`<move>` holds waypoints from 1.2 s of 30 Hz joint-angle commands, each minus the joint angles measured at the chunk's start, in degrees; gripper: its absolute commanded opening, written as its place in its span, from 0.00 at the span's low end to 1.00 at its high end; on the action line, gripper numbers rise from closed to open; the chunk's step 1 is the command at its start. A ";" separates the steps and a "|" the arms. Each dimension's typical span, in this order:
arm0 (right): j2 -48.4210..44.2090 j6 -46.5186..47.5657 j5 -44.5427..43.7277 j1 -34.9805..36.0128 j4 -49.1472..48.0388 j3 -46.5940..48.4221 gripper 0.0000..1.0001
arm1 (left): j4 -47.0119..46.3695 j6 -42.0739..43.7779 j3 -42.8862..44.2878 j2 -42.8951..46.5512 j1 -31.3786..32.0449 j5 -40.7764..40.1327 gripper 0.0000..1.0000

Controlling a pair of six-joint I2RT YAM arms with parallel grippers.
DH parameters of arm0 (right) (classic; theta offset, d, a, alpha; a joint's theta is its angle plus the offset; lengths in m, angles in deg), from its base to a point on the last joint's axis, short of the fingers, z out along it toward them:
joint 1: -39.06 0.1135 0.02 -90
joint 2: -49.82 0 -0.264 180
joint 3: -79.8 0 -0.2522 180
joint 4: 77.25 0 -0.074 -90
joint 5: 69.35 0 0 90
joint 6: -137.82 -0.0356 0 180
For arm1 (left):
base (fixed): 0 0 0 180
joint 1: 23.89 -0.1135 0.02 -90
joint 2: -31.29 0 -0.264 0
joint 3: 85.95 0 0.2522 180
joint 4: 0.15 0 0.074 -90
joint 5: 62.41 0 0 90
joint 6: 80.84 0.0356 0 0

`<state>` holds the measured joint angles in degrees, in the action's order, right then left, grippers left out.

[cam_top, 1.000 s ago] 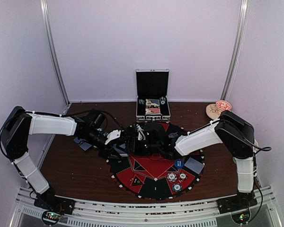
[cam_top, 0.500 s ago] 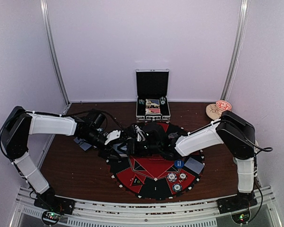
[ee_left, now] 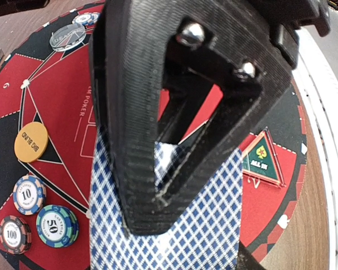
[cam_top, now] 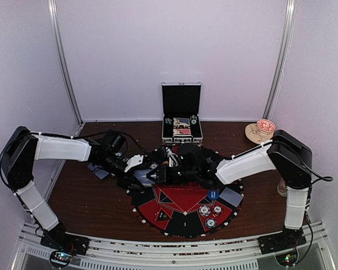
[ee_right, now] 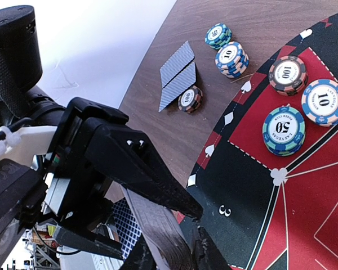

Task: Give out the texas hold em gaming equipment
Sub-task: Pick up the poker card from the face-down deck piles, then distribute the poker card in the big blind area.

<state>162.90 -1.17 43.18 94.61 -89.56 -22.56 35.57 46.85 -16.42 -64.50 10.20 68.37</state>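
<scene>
Squarely between the left jaws: cards (ee_left: 208,225)

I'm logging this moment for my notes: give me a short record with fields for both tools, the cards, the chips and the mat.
mat: round, red and black
left tool: shut on playing cards, above the mat
right tool: right beside the left tool; grip unclear
chips: stacks marked 10, 50, 100, on the mat
orange disc: Big Blind, flat on mat
case: open, behind the mat
</scene>
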 commanded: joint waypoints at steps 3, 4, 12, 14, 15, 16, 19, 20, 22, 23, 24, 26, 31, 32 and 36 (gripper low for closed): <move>-3.17 1.26 -2.37 -1.91 1.77 -1.60 0.23 | 0.93 1.59 0.28 0.92 0.36 3.62 0.45; -3.65 1.53 -2.66 -1.90 2.18 -1.69 0.23 | 0.94 1.52 0.30 0.88 0.31 3.63 0.45; -5.24 1.63 -1.59 -1.84 1.44 -2.89 0.23 | 0.92 1.51 0.32 0.74 0.28 3.52 0.45; -5.17 1.56 -1.20 -1.79 1.06 -3.09 0.16 | 0.90 1.46 0.31 0.70 0.34 3.44 0.45; -5.15 1.53 -1.03 -1.84 0.86 -3.29 0.12 | 0.95 1.48 0.32 0.64 0.29 3.44 0.45; -5.31 1.61 -0.83 -1.85 0.64 -3.44 0.08 | 0.90 1.49 0.37 0.64 0.36 3.36 0.45; -5.77 1.69 -0.61 -1.85 0.11 -4.10 0.00 | 0.90 1.50 0.44 0.47 0.28 3.35 0.45; -5.98 1.66 -0.67 -1.85 -0.13 -4.42 0.00 | 0.92 1.43 0.40 0.49 0.29 3.33 0.45; -6.95 1.64 -1.09 -1.93 -0.56 -5.17 0.00 | 0.92 1.51 0.40 0.41 0.32 3.27 0.45; -7.53 1.60 -1.50 -1.97 -0.65 -5.66 0.00 | 0.92 1.51 0.39 0.41 0.31 3.15 0.45; -8.30 1.67 -2.15 -2.14 -0.73 -6.28 0.00 | 0.90 1.55 0.39 0.42 0.29 3.09 0.45; -10.23 1.49 -3.86 -2.69 -1.39 -7.93 0.00 | 0.90 1.51 0.47 0.27 0.32 3.01 0.45; -15.54 -1.76 -9.69 -5.06 -5.88 -13.32 0.00 | 0.90 1.59 0.53 -0.02 0.35 2.91 0.45; -15.99 -2.35 -11.14 -5.52 -6.64 -13.84 0.00 | 0.90 1.52 0.64 -0.04 0.31 2.91 0.45; -13.60 -2.96 -15.94 -6.77 -5.51 -11.23 0.00 | 0.90 1.51 0.65 0.07 0.31 2.91 0.45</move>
<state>147.75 -2.57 34.45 89.02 -93.64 -35.56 36.50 47.26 -16.42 -64.50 10.31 69.22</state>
